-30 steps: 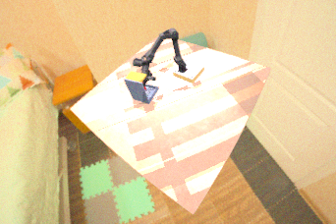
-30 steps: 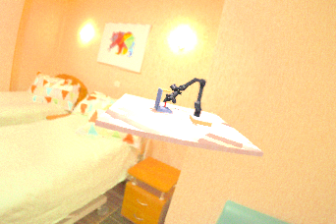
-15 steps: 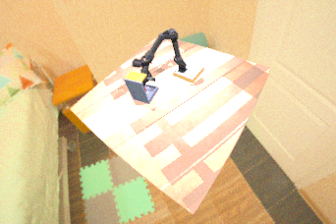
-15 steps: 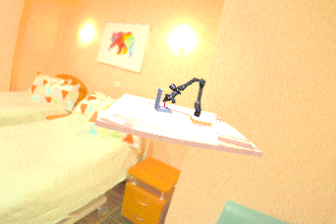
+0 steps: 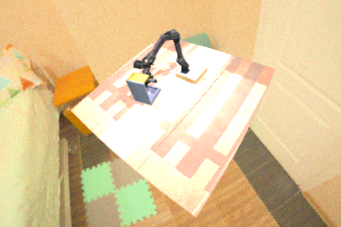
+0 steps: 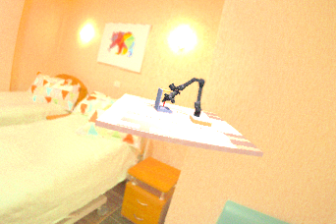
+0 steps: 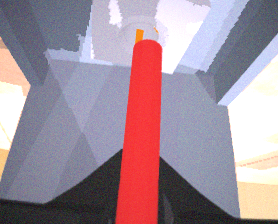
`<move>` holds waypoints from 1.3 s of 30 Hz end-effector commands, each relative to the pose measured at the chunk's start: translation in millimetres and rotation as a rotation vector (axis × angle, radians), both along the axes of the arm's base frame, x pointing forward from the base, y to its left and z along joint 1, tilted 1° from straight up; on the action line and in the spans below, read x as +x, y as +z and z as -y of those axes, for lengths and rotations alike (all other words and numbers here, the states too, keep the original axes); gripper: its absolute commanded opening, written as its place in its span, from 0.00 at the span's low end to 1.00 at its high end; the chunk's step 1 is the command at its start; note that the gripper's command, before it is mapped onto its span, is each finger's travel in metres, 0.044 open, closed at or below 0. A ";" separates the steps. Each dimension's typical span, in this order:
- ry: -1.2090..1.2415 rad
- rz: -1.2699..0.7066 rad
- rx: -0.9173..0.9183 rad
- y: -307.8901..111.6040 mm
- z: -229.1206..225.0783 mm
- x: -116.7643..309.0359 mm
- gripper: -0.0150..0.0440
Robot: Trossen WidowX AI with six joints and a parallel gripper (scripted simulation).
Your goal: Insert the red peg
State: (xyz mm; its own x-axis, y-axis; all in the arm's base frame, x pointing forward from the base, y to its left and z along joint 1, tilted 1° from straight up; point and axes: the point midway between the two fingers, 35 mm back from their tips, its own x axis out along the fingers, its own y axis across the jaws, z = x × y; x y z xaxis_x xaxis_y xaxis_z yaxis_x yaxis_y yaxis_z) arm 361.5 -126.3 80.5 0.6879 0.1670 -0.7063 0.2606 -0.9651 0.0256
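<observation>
My gripper [image 5: 151,82] [image 6: 166,100] [image 7: 137,158] is shut on the red peg [image 6: 163,104] [image 7: 145,100], at the box's open side. In the wrist view the peg's far end overlaps the near edge of the hole in the pale block [image 7: 106,47]. A bit of orange shows in the hole beyond that end. The peg's height over the block cannot be told. The blue-grey box [image 5: 141,93] [image 6: 159,98] stands on the table. Its yellow-topped roof [image 5: 137,78] shows in the top view, with the gripper beside and partly behind it. The roof's gap to the fingers is unclear.
Box side walls [image 7: 25,30] rise left and right of the block in the wrist view. The arm's base stands on a pale, orange-edged board [image 5: 195,75] [image 6: 202,122] on the table [image 5: 170,125] [image 6: 147,129]. An orange nightstand [image 5: 75,88] [image 6: 152,175] stands beyond the table edge.
</observation>
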 end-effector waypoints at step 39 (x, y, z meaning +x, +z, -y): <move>-0.005 0.003 -0.003 -27.6 3.8 5.6 0.25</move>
State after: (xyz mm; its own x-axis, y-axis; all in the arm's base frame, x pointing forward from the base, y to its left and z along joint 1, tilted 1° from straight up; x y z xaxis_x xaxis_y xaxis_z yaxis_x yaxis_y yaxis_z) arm 368.7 -130.6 60.6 0.6990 0.1595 -0.6971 0.2573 -0.9656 0.0370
